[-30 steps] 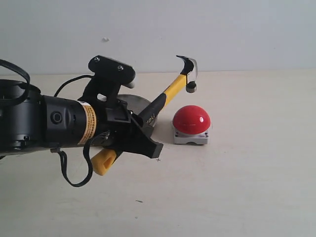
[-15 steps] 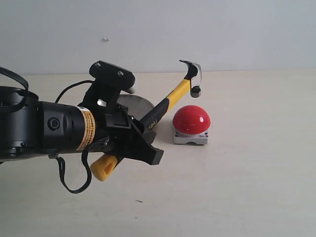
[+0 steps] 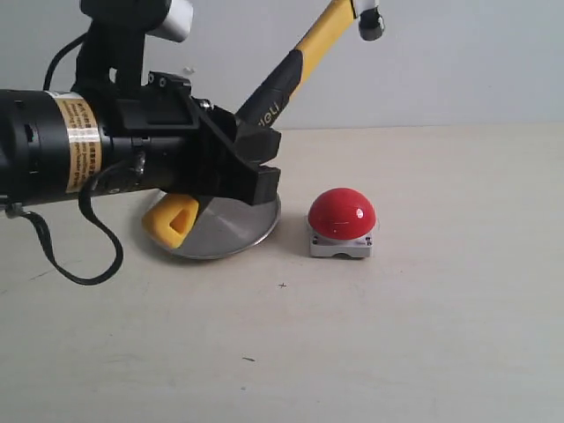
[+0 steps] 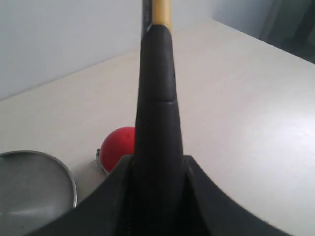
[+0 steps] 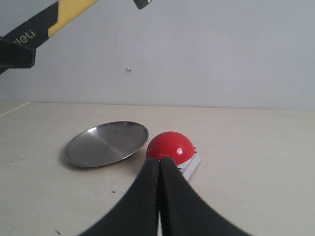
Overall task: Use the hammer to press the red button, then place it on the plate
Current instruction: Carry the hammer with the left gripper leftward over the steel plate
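My left gripper (image 3: 262, 164) is shut on the black grip of the hammer (image 3: 304, 51) and holds it high and tilted. Its yellow looped end (image 3: 172, 220) hangs over the plate (image 3: 231, 231), and its head (image 3: 371, 24) is partly cut off at the top of the exterior view, well above the red button (image 3: 342, 213). In the left wrist view the handle (image 4: 157, 93) runs up between the jaws of the left gripper (image 4: 157, 169), with the button (image 4: 119, 146) and plate (image 4: 37, 184) below. My right gripper (image 5: 160, 160) is shut and empty, well above the table, facing the button (image 5: 170, 144) and plate (image 5: 107, 142).
The button sits just right of the plate on a pale tabletop (image 3: 423, 335). A plain light wall (image 3: 458, 62) stands behind. The thick black left arm (image 3: 53, 145) with a dangling cable loop covers the left side of the exterior view.
My left arm has lifted and carried the hammer upward. Its head has gone from just above the button to the top of the view, and the plate now shows below the gripper.
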`<state>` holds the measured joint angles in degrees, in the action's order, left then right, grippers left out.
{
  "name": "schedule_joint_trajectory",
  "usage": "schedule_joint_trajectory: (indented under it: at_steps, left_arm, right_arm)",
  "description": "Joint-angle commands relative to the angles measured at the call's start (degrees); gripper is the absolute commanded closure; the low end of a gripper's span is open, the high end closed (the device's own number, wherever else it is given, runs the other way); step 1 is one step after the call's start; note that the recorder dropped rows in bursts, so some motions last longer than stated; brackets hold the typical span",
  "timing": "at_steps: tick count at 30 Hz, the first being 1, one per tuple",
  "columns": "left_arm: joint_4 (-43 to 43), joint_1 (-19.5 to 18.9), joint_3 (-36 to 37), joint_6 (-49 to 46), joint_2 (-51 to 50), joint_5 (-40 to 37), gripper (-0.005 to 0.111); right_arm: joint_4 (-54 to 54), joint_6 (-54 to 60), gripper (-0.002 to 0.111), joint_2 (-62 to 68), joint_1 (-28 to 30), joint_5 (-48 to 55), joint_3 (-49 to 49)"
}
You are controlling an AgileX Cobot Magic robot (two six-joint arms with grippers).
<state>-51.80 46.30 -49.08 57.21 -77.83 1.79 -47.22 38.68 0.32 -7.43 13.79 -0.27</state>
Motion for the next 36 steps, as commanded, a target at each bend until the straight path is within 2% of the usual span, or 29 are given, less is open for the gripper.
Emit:
schedule_joint_trajectory:
  at_steps: [1,8,12,28,36]
  left_arm:
    - [-0.02,-0.33,-0.62,-0.40,-4.57,1.80,0.107]
    - [3.58,-0.62,-0.94,0.80,-21.70,2.81,0.107]
    - [3.57,-0.62,-1.54,1.11,-25.11,-0.57,0.107]
    - [3.07,-0.49,-1.54,1.77,-0.41,-1.04,0.107]
    - [7.24,-1.50,-0.47,5.36,3.88,-4.07,0.107]
  right_arm:
    - [0.27,0.31,0.108,0.12,-0.19,-0.09,0.27]
    - [0.27,0.31,0.108,0.12,-0.19,-0.09,0.27]
    - [0.27,0.31,0.108,0.12,-0.19,-0.09,0.27]
    - [0.27,0.31,0.108,0.12,-0.19,-0.09,0.27]
    - [0.27,0.31,0.108,0.12,-0.19,-0.22,0.27]
